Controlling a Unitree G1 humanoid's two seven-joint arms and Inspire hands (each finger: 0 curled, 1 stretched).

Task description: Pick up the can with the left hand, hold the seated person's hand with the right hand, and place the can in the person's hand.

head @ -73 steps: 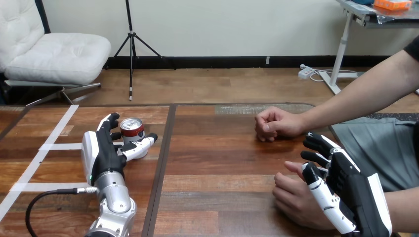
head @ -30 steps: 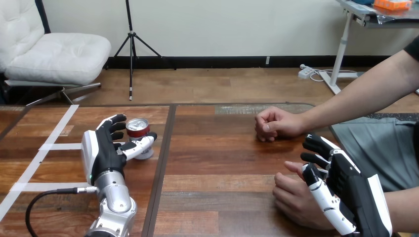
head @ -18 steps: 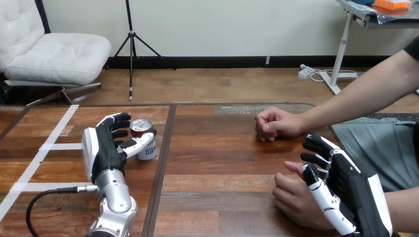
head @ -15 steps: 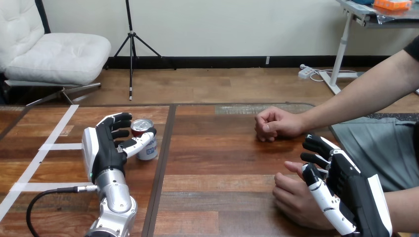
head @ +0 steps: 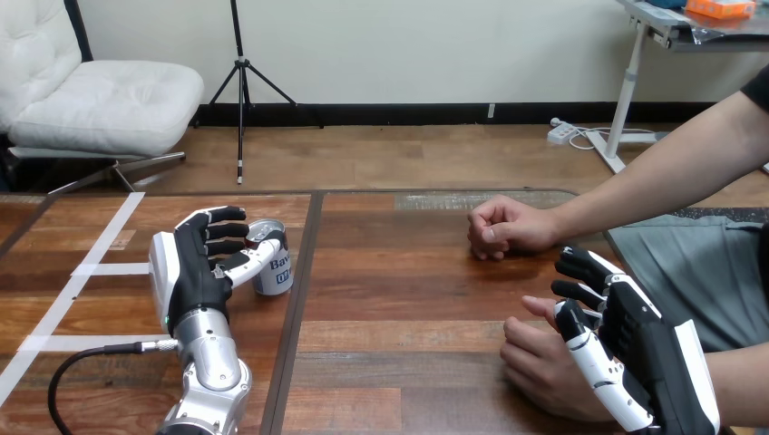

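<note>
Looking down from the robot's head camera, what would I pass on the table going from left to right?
First white tape lines → the robot's left hand → the can at its fingertips → the person's clenched hand → the robot's right hand.

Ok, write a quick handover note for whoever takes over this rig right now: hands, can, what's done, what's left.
The left hand has fingers and thumb at the can, which stands upright, at the left of the table.
The right hand is beside the person's nearer hand; hold not clear.
The person's farther hand is a fist on the table.
Done: can reached. Left: grasp the can, secure the person's hand, carry the can over, place it there.
</note>
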